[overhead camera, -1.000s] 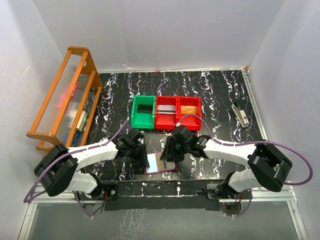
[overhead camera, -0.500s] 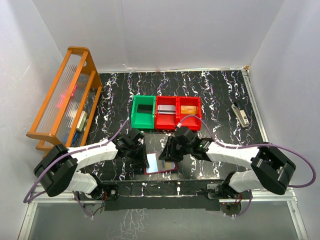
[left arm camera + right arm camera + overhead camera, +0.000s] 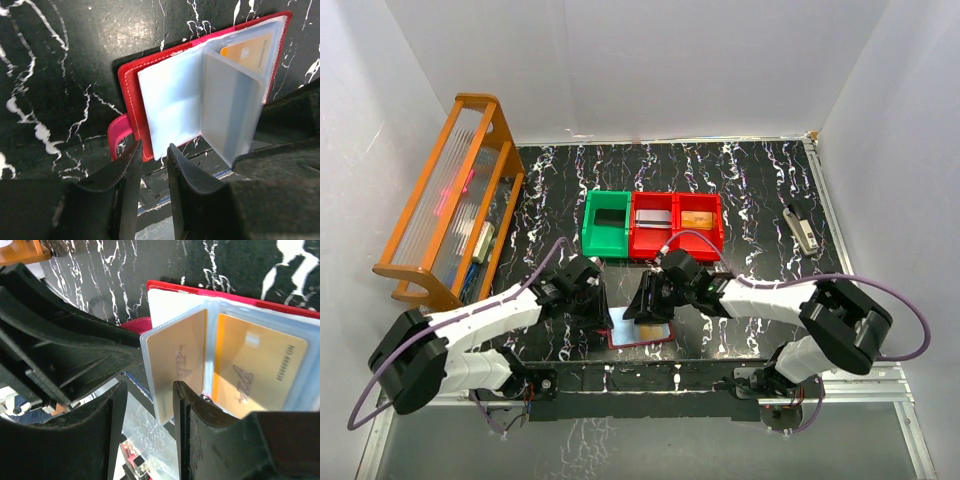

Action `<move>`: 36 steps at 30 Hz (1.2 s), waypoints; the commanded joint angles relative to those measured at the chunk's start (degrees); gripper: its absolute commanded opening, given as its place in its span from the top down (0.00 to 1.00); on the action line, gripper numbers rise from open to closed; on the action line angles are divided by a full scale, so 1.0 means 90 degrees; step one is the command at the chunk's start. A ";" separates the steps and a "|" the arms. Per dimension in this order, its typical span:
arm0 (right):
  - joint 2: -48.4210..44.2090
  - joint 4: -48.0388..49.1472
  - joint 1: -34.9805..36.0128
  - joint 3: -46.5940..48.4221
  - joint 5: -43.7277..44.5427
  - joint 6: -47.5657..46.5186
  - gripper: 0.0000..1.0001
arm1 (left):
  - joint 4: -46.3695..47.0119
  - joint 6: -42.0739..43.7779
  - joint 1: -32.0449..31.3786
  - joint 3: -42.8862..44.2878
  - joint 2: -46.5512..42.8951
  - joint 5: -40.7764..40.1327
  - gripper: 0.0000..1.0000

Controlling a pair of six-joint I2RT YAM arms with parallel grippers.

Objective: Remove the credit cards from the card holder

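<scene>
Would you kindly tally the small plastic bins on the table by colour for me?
green bin: 1
red bins: 2
Total: 3
</scene>
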 commanded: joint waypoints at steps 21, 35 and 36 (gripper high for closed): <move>-0.0728 -0.0253 0.0287 0.0067 0.1121 -0.0214 0.41 | -0.0234 -0.0187 -0.0033 0.0527 -0.1260 0.0105 0.53; -0.0473 0.0777 0.0285 -0.0543 0.0604 0.0380 0.47 | 0.0488 -0.0677 -0.0031 0.0197 -0.0259 0.0742 0.39; -0.0371 0.0865 0.0280 -0.0505 0.0510 0.0365 0.48 | 0.0488 -0.0676 -0.0034 0.0180 -0.0195 0.0779 0.40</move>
